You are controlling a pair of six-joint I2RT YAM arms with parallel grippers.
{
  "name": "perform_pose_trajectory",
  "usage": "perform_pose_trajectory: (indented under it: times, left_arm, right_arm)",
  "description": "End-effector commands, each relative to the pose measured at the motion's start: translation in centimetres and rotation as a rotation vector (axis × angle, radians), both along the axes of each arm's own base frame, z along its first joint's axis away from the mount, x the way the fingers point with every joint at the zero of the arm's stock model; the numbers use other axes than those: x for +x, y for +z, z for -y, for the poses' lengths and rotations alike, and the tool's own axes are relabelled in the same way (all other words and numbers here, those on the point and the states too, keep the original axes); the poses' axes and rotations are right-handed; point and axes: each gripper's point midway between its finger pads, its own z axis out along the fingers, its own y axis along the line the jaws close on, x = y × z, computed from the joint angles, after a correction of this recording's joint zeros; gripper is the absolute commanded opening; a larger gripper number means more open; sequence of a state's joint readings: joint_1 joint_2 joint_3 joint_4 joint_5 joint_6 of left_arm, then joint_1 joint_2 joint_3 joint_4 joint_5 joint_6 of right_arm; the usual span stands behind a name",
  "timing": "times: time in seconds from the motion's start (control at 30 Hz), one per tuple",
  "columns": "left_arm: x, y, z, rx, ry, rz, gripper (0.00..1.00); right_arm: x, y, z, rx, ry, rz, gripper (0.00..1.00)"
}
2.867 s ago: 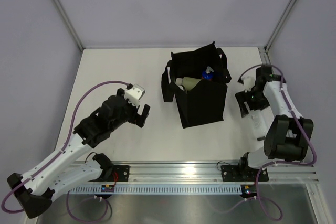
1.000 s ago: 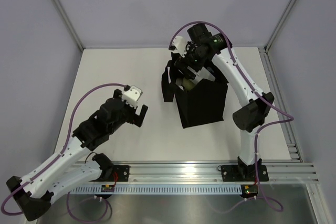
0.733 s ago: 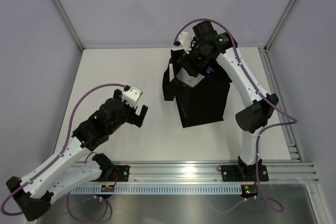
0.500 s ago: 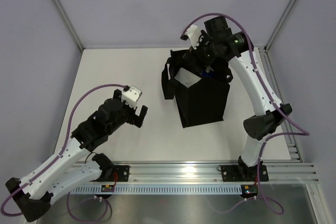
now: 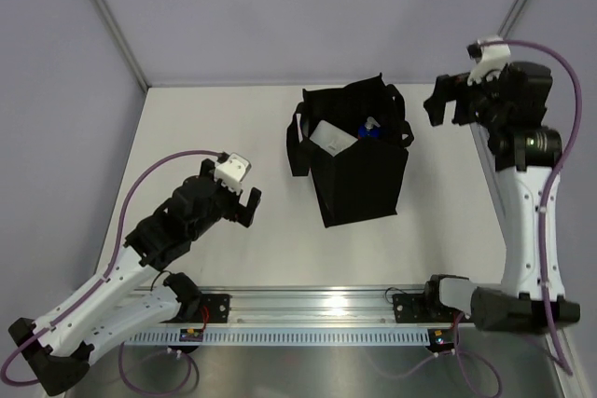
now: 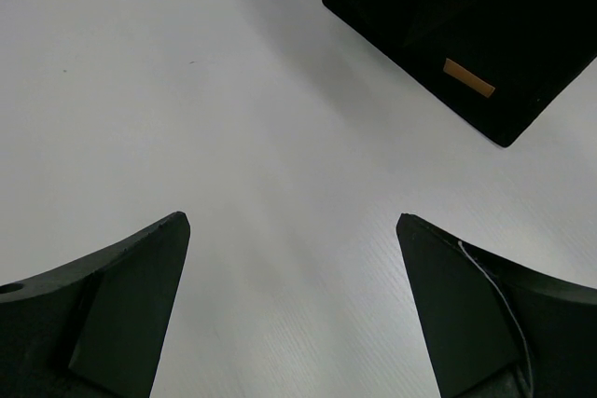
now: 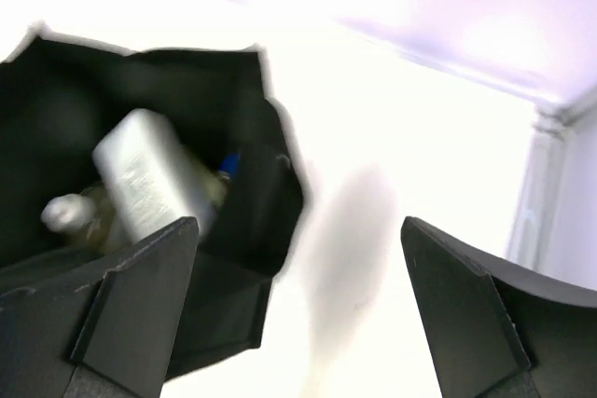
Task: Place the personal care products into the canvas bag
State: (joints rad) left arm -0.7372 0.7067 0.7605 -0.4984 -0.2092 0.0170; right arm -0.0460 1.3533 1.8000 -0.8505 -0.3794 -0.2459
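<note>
The black canvas bag (image 5: pixel 362 179) stands upright at the table's middle. A flat white bottle (image 5: pixel 331 137) lies on top inside it, with a blue-capped bottle (image 5: pixel 370 130) beside it. In the right wrist view the bag (image 7: pixel 252 221) sits lower left with the flat white bottle (image 7: pixel 149 184) and a pale cream bottle (image 7: pixel 70 216) inside. My right gripper (image 5: pixel 446 104) is open and empty, raised to the right of the bag. My left gripper (image 5: pixel 244 207) is open and empty, over bare table left of the bag (image 6: pixel 448 34).
The white table (image 5: pixel 215 128) is walled by grey panels with metal corner posts (image 5: pixel 107 20). A rail (image 5: pixel 317 309) runs along the near edge. The bag's loop handle (image 5: pixel 297 151) hangs down its left side.
My right arm carried the flat white bottle from the table's right edge to the bag, let it go inside, then swung back right and up. The left arm barely moved.
</note>
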Motion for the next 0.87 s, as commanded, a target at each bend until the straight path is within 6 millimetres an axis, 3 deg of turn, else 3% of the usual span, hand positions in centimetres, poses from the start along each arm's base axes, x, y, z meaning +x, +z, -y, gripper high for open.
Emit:
perform_pose_trajectory:
  times: [0.0, 0.03, 0.07, 0.1, 0.13, 0.17, 0.27, 0.53, 0.73, 0.83]
  left_arm:
    - [0.4, 1.4, 0.8, -0.052, -0.015, 0.042, 0.99]
    - [0.4, 1.3, 0.8, -0.048, -0.015, 0.038, 0.99]
    - [0.5, 1.2, 0.9, -0.046, -0.014, 0.036, 0.99]
    - [0.5, 1.0, 0.9, -0.041, -0.014, 0.027, 0.99]
    - [0.5, 0.8, 1.0, -0.037, -0.014, 0.018, 0.99]
    - [0.5, 0.6, 1.0, -0.034, -0.014, 0.013, 0.99]
    - [0.5, 0.2, 1.1, -0.021, -0.016, -0.006, 0.99]
    - [0.6, 0.7, 0.6, -0.029, 0.006, 0.020, 0.99]
    - [0.6, 0.3, 0.5, -0.014, 0.010, 0.007, 0.99]
    - [0.7, 0.2, 0.4, -0.012, 0.016, 0.007, 0.99]
  right_arm:
    - [-1.2, -1.3, 3.1, 0.105, -0.251, 0.133, 0.99]
    - [-3.0, -1.0, 5.2, 0.094, -0.378, 0.192, 0.99]
    - [-3.1, -4.8, 5.9, 0.097, -0.425, 0.147, 1.00]
    - [-3.9, -5.8, 6.4, 0.108, -0.450, 0.141, 0.99]
    - [-4.9, -6.5, 6.4, 0.108, -0.455, 0.143, 1.00]
    - [-5.3, -9.4, 6.4, 0.099, -0.461, 0.079, 1.00]
    - [-6.4, -12.5, 6.6, 0.125, -0.499, 0.033, 1.00]
    - [-7.0, -14.6, 8.3, 0.147, -0.639, -0.020, 0.99]
    - [-7.4, -13.9, 8.8, 0.027, -0.580, 0.061, 1.00]
    - [-7.6, -13.4, 8.3, 0.077, -0.578, 0.078, 1.00]
